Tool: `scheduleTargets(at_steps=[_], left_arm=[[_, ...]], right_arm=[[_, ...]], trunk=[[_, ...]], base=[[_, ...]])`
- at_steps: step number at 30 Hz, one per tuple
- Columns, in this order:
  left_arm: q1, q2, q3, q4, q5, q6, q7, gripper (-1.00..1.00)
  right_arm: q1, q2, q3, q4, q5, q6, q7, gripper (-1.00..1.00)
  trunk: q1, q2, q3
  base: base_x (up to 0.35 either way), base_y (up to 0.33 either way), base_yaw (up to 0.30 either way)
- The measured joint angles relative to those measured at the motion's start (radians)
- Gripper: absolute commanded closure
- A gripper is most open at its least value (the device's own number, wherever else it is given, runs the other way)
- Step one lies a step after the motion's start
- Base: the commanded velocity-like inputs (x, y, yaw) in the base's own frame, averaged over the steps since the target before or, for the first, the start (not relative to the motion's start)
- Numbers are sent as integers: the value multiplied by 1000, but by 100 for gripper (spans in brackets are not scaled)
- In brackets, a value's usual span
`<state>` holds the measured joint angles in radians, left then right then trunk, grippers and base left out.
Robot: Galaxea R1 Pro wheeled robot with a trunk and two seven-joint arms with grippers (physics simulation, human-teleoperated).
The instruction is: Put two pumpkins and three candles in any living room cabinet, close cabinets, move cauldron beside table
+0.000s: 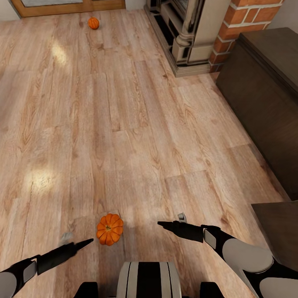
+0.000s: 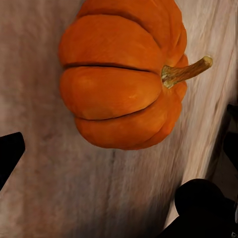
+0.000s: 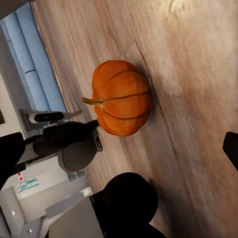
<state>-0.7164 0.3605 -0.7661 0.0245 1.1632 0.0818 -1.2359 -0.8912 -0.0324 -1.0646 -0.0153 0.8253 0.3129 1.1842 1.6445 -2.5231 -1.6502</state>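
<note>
From the head camera, my left gripper (image 1: 78, 245) sits low over the wood floor (image 1: 124, 136), fingers pointing toward the near pumpkin (image 1: 109, 229); it carries nothing and touches nothing. I cannot tell its jaw opening from that view. In the left wrist view that pumpkin (image 2: 121, 74) lies close ahead on the floor, stem sideways, with one dark finger (image 2: 9, 153) at the frame's edge, apart from it.

A second pumpkin (image 1: 93, 23) lies far off, near the wooden door frame (image 1: 66, 7).

My right gripper (image 1: 167, 225) points toward the near pumpkin from the other side, empty, not touching it. Its wrist view shows the pumpkin (image 3: 121, 97) clear of the wide-set fingers (image 3: 230, 148).

The brick fireplace (image 1: 207, 33) and dark cabinet (image 1: 265, 95) stand at the right.
</note>
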Motion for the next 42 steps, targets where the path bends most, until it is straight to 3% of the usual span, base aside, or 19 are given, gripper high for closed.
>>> scheduleTargets(at_steps=[2, 6, 11, 30, 37, 42], left_arm=[[0, 9, 23, 0, 5, 1, 9, -100], [-2, 10, 34, -14, 7, 4, 50, -100], [-2, 11, 35, -51, 6, 5, 59, -100], [-2, 6, 35, -54, 6, 2, 66, -100], [-2, -6, 35, -59, 6, 0, 133, -100], [-2, -10, 35, -110, 6, 3, 181, -100]], right_arm=[[0, 0, 0, 0, 0, 0, -1, -100], [0, 0, 0, 0, 0, 0, -1, -100], [0, 0, 1, 0, 0, 0, 0, -100], [0, -1, 2, 0, 0, 0, 0, -100], [0, -1, 2, 0, 0, 0, 0, -100], [0, -1, 2, -1, 0, 0, 0, -100]], trunk=[[0, 0, 0], [0, 0, 0], [0, 0, 0], [0, 0, 0], [0, 0, 0], [0, 0, 0]], base=[[0, 0, 0], [0, 0, 0], [0, 0, 0], [0, -82, 0], [0, -3, 0], [0, 0, 0]])
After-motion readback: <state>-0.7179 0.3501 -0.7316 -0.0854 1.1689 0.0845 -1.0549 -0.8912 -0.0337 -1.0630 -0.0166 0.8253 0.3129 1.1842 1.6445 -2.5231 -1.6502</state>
